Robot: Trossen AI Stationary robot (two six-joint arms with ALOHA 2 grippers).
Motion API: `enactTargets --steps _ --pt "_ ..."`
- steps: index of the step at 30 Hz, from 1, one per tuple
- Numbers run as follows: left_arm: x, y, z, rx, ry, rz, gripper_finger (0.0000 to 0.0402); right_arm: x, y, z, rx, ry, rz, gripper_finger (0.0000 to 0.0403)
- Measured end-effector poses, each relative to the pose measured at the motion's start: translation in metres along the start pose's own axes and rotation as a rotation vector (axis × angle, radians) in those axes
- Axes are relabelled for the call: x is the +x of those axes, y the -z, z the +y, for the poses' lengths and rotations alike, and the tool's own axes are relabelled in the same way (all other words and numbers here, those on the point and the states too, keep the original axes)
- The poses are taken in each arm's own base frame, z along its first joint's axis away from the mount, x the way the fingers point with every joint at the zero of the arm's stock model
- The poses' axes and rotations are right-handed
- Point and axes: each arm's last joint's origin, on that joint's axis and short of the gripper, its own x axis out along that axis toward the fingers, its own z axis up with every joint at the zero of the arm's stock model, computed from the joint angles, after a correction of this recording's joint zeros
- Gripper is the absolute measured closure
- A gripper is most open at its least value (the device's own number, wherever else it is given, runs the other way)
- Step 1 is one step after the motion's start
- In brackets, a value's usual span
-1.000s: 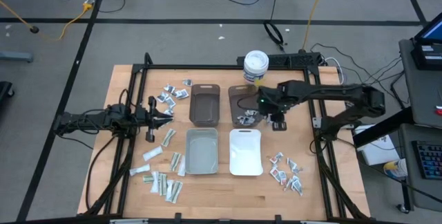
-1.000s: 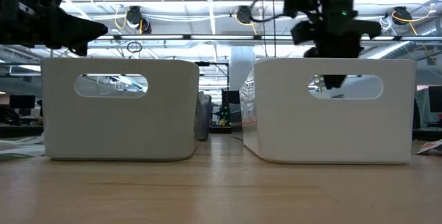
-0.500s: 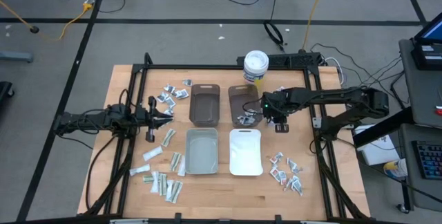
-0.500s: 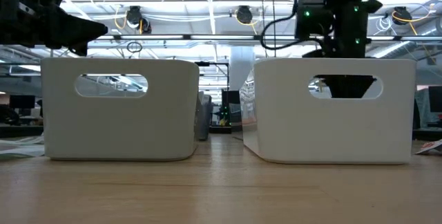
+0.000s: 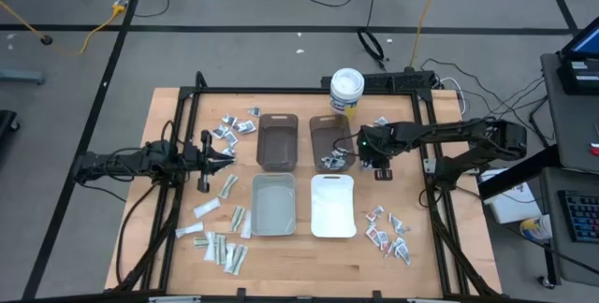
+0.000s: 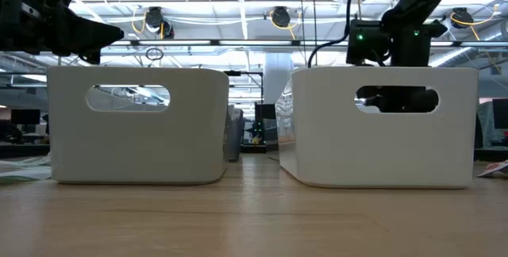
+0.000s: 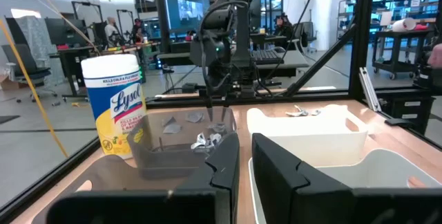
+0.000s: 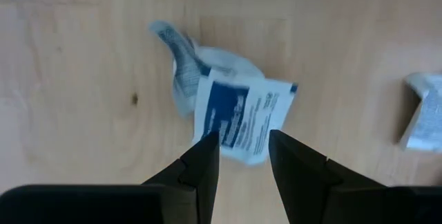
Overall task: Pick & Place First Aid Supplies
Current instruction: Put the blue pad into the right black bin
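Small white and silver packets lie in clusters on the table: far left (image 5: 234, 125), near left (image 5: 220, 242), near right (image 5: 388, 228), and some in the right brown bin (image 5: 329, 161). My right gripper (image 5: 381, 170) points straight down just right of that bin. It is open, with its fingers (image 8: 239, 140) on either side of a white packet with blue print (image 8: 242, 113). That packet lies flat on the wood over a crumpled one (image 8: 178, 58). My left gripper (image 5: 223, 158) hovers left of the brown bins, open with a narrow gap (image 7: 244, 165). My right gripper comes from above, pointing down, and its open fingertips (image 8: 207, 144) straddle one edge of the blue-printed packet (image 8: 238, 148). The packet lies flat on the table. I cannot tell whether the fingertips touch it.
Two brown bins (image 5: 277, 141) sit at the far middle, with a grey bin (image 5: 272, 204) and a white bin (image 5: 332, 205) in front of them. A white tub with a yellow label (image 5: 346, 88) stands behind the right brown bin. Another packet (image 8: 421, 110) lies close to the right gripper. A black frame borders the table.
My right gripper has come down toward the table beside the right brown bin. In the low view it has dropped from above the white bin's rim to behind its handle slot. The left arm has kept still.
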Motion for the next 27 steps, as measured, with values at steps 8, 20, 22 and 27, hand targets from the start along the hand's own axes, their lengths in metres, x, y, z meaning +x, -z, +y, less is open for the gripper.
enactTargets --steps 8,20,22,27 --pt "0.000 0.000 0.000 0.000 0.000 0.000 0.0355 0.009 0.004 0.002 -0.006 0.002 -0.019 0.0282" --pt "0.000 0.000 0.000 0.000 0.000 -0.001 0.0355 0.016 0.011 0.006 0.003 -0.046 -0.033 0.0376" --pt "0.000 0.000 0.000 0.000 0.000 0.000 0.0355 0.017 0.011 0.006 0.003 -0.044 -0.038 0.0395" --pt "0.000 0.000 0.000 0.000 0.000 0.000 0.0355 0.017 0.009 0.006 0.002 -0.035 -0.049 0.0396"
